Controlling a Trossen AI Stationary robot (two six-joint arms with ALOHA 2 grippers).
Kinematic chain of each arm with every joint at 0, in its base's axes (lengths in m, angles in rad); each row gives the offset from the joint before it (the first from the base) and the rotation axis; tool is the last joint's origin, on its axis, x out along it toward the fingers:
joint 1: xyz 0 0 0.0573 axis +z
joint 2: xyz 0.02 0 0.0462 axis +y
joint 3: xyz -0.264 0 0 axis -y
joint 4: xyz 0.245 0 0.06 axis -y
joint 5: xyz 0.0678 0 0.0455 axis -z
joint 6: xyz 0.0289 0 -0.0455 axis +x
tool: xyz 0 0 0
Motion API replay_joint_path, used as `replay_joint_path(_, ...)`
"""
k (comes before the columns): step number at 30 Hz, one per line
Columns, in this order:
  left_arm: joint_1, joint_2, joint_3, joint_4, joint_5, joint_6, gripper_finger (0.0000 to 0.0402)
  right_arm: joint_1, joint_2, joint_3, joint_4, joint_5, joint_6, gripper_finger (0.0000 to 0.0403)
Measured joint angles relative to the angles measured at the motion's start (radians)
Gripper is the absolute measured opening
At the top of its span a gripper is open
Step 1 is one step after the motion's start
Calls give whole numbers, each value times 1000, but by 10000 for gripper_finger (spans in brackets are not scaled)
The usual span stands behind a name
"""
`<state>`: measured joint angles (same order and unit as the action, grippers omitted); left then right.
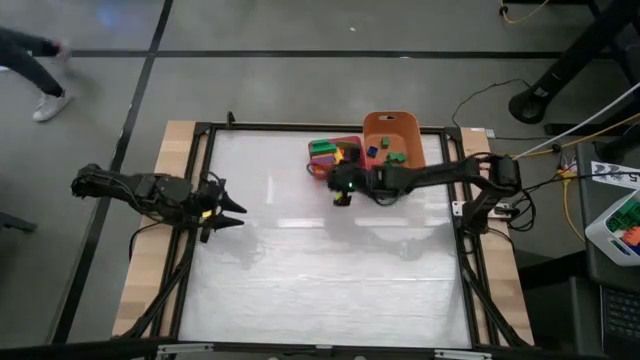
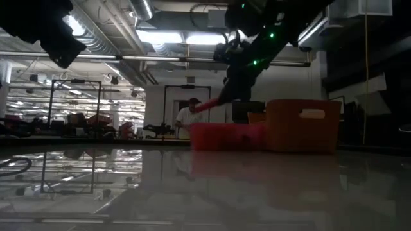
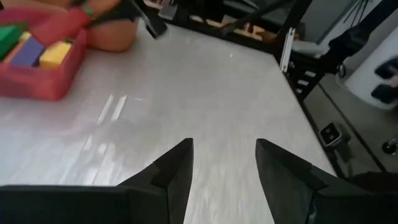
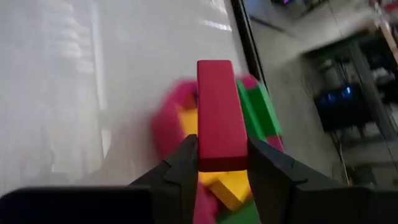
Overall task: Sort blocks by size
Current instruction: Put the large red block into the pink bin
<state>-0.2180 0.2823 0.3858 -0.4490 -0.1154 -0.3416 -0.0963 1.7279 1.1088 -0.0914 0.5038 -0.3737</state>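
Observation:
My right gripper (image 1: 335,185) hangs over the pink tray (image 1: 345,147) at the table's far side, shut on a red bar block (image 4: 221,112). Under the bar, yellow and green blocks (image 4: 258,109) lie in the tray. Several small blocks (image 1: 385,150) lie in the orange tub (image 1: 393,125) right of the tray. My left gripper (image 1: 225,210) stands open near the table's left edge, above the bare top, with nothing between its fingers (image 3: 177,162). My right gripper pinches the red bar by its two long sides, near its back end (image 4: 221,158), between the two fingers. The bar lies along the fingers and sticks out past their tips. The fingers slant down from the table's right side. The bar (image 2: 209,104) is clear of the tray, its free end lower.
Tray (image 2: 228,136) and tub (image 2: 302,125) stand side by side at the far edge. The white table top (image 1: 320,270) stretches bare toward the near edge inside a black frame. A person (image 2: 189,119) stands in the room behind the table.

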Motion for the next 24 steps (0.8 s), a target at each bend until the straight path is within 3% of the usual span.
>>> replay_joint_path(7, 0, 1, -36, 40, -1, 51, 162, -102, 1, 0, -17, -25, 1, 123)
replay_joint_path(15, 0, 0, -36, 118, 0, 187, 162, -129, 1, 0, -17, -51, 1, 124)
replay_joint_path(24, 1, 1, -36, 5, 0, 108, 162, -129, 2, 0, -18, -49, 1, 124)
